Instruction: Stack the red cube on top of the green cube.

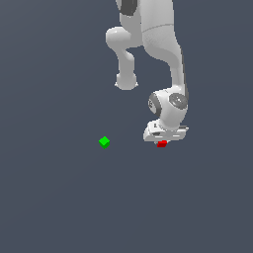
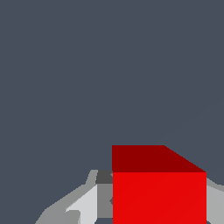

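Observation:
The red cube sits under the arm's hand on the exterior view's right. My gripper is low over it, and its fingers are hidden behind the hand in that view. In the wrist view the red cube fills the space between the fingers, which press on both of its sides. The gripper is shut on the red cube. I cannot tell if the cube is off the floor. The green cube stands corner-on like a diamond, well to the exterior view's left of the gripper, apart from it.
A plain dark grey floor lies all around. The white arm comes down from the top of the exterior view, above the gripper.

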Available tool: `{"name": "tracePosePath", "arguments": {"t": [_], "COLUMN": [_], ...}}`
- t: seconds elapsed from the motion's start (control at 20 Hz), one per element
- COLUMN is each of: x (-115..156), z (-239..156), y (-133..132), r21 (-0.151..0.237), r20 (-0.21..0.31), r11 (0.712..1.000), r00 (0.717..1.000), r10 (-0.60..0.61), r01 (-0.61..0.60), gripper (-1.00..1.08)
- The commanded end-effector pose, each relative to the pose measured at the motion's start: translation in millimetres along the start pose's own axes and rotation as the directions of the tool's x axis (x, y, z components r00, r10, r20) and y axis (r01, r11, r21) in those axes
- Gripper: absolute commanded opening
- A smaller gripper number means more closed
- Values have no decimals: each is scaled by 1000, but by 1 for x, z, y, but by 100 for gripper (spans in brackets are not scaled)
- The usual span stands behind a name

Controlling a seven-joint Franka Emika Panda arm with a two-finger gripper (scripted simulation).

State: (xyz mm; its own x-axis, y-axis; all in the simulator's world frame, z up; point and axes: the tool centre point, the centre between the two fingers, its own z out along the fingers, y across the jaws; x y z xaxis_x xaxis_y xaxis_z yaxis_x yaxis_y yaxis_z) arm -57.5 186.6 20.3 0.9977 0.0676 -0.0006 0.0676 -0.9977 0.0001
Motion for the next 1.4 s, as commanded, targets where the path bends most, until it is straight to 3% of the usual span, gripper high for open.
{"name": "tracePosePath", "arguments": {"t": [0.0,0.55,1.35], "x": [0,0,-1], "z": [0,-11,-97], "y": [0,0,0], "r21": [0,0,0], "r20": [-1,0,-1], "r11": [1000,1000,1000], "r00": [1000,1000,1000], "r10": [1,0,0], "r01": [-1,0,0], "gripper": [-100,-100,-100]}}
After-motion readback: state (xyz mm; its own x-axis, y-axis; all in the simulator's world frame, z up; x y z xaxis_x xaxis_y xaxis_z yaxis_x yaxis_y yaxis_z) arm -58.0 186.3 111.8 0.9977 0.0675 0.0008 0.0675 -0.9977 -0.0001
